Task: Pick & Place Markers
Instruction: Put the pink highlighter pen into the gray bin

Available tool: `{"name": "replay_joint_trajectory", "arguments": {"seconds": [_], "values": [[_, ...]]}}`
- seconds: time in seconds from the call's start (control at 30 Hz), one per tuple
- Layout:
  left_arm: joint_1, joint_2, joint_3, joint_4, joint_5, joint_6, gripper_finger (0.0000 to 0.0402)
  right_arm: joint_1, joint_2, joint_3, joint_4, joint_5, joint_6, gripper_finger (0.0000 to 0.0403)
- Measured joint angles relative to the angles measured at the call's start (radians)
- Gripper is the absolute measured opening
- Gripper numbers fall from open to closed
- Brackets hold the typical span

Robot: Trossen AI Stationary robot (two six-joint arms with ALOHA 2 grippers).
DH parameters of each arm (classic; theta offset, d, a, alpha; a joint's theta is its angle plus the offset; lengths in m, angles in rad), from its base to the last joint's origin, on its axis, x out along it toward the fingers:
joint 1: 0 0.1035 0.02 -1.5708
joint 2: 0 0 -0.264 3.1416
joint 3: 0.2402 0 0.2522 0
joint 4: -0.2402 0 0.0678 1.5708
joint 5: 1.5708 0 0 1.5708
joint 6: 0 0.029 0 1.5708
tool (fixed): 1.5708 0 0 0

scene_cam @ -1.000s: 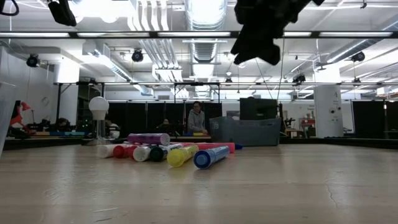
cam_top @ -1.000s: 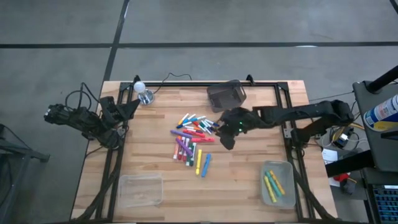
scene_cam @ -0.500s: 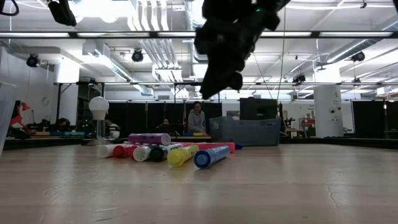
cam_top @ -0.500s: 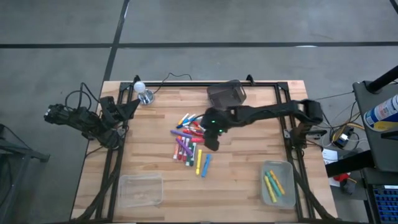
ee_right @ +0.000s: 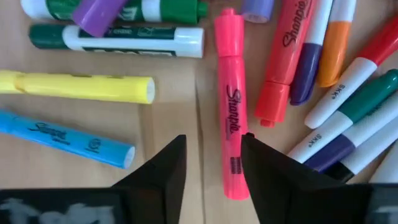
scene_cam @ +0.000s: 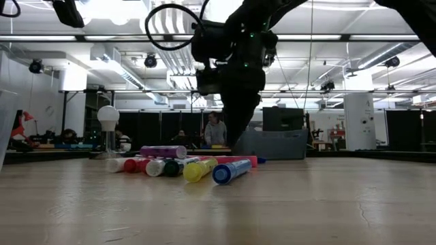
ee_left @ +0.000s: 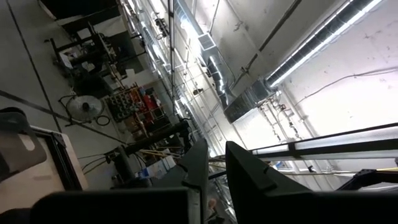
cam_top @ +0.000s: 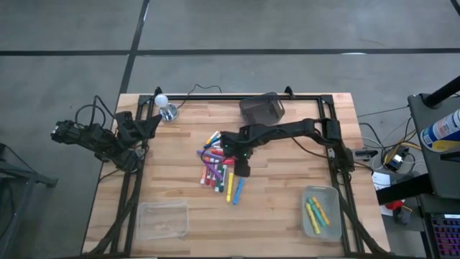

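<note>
The wooden table (cam_top: 280, 216) stands on a grey concrete floor (cam_top: 215, 29) crossed by dark seams. A small lamp with a round white bulb (cam_top: 162, 101) sits at the table's far left corner, with a dark plastic bin (cam_top: 261, 109) along the same far edge. Beyond the table the room is a large open hall: long strip lights (scene_cam: 136, 37) and silver ducts (scene_cam: 225, 13) run across the ceiling, a white pillar (scene_cam: 359, 116) rises to the right, and a person (scene_cam: 215, 129) stands far behind the table, near dark partitions
</note>
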Motion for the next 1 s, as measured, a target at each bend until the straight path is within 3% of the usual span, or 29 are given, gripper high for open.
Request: {"name": "replay_joint_trajectory", "arguments": {"seconds": [0.4,0.57,0.77,1.0], "values": [[0.000,0.000,0.000,0.000,0.000,0.003,0.0048,-0.013,0.069,-0.005,-0.016,0.023,-0.031,0.0156],[0.000,0.000,0.000,0.000,0.000,0.003,0.0048,-0.013,0.082,-0.005,-0.012,0.023,-0.027,0.0125],[0.000,0.000,0.000,-0.001,0.000,0.005,0.0048,-0.012,0.088,-0.005,-0.018,-0.008,-0.026,0.0058],[0.000,0.000,0.000,-0.001,0.000,0.006,0.0048,-0.013,0.084,0.013,-0.090,-0.015,0.089,0.0056]]}}
